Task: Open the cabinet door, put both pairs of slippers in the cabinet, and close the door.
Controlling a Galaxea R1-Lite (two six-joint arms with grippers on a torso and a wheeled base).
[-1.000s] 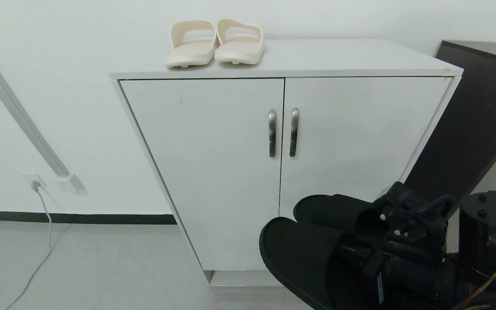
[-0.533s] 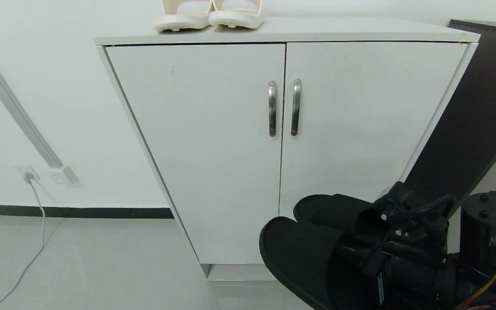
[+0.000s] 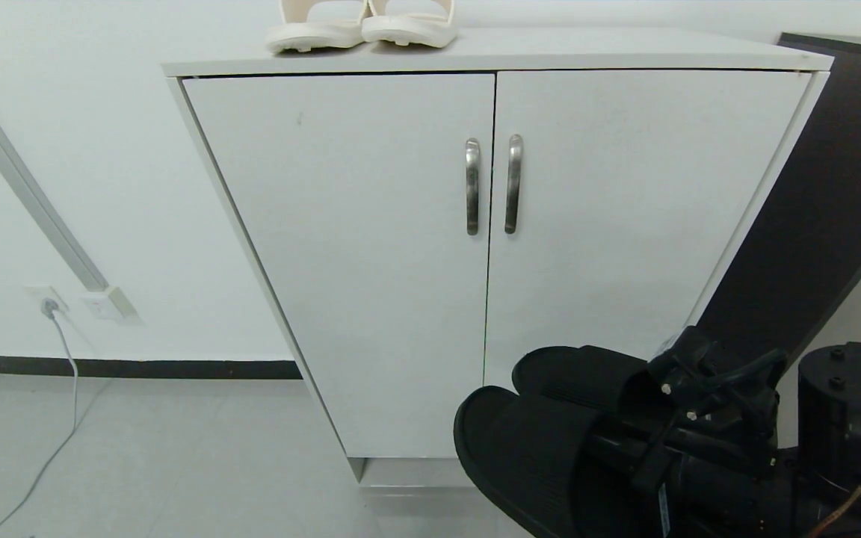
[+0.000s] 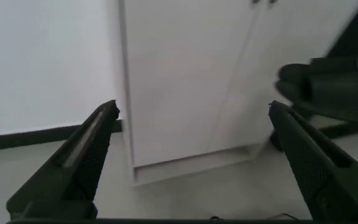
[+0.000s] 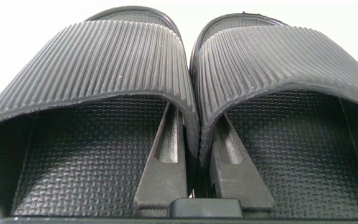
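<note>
Fingers of the left gripper spread wide, nothing between them; the gripper hangs low above the floor, facing the lower left corner of the cabinet. Far left on the wall, a socket with a grey cable trailing down to the floor. Cabinet white, standing against the wall. Both doors shut: left door, right door, and the two metal handles upright, side by side at the centre seam. Cream slippers sit as a pair on the cabinet top, toward its left half, heels at the front edge. Black slippers held off the floor in front of the lower part of the right door, side by side, soles touching nothing. Right gripper carries them: its fingers reach one into each slipper and pinch the two adjoining inner walls together under the ribbed straps. A dark panel leans just beside the cabinet's right side.
</note>
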